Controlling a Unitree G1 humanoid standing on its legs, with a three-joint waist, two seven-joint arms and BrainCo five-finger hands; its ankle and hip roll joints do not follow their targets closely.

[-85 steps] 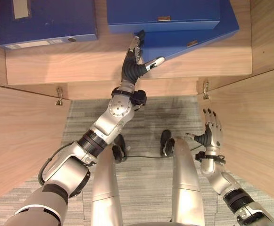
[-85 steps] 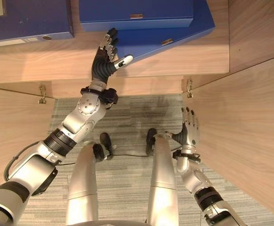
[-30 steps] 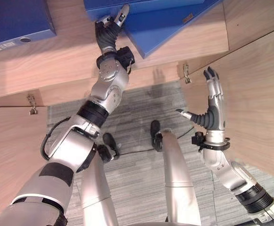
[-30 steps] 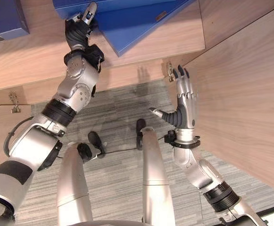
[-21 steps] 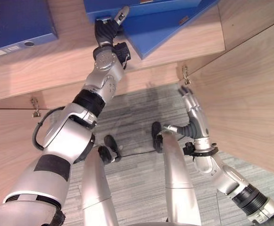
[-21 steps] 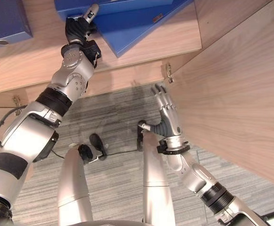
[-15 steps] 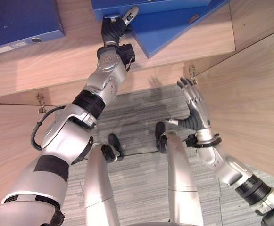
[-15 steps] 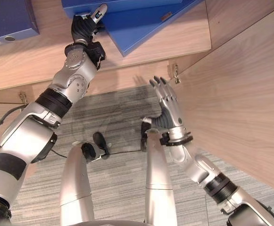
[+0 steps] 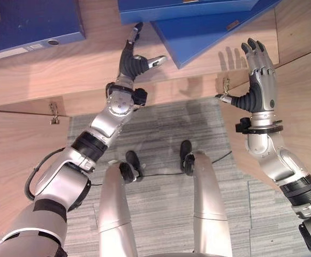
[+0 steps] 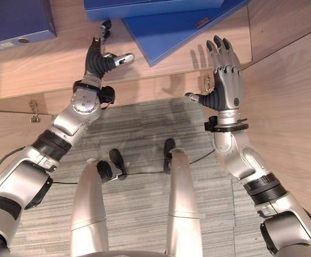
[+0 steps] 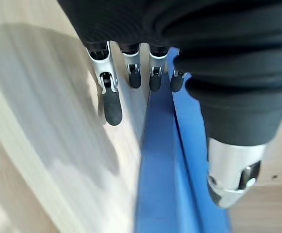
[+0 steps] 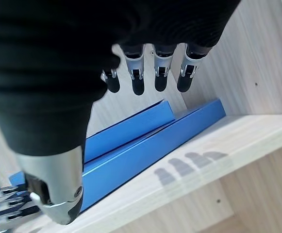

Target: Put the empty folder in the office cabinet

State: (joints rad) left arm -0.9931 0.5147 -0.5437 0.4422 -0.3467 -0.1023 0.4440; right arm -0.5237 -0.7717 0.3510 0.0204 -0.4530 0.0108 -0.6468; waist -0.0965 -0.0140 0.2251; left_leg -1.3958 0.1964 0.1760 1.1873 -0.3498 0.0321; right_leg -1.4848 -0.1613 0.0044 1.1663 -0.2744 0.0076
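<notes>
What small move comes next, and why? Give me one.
Probably push the skewed blue folder further onto the cabinet shelf with the right hand. The folder lies at an angle with a corner near the shelf's front edge; the right hand is raised open before it, touching nothing, and the open left hand hovers beside it.

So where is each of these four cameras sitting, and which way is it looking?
Left eye view: on the head, looking down at the cabinet shelf, blue folders and both arms.
Right eye view: beside it, same scene, with the left hand and right hand raised open.
Left wrist view: on the left wrist, looking along its fingers to a folder's edge.
Right wrist view: on the right wrist, looking past its fingers at the folders.
All four share the folders.
</notes>
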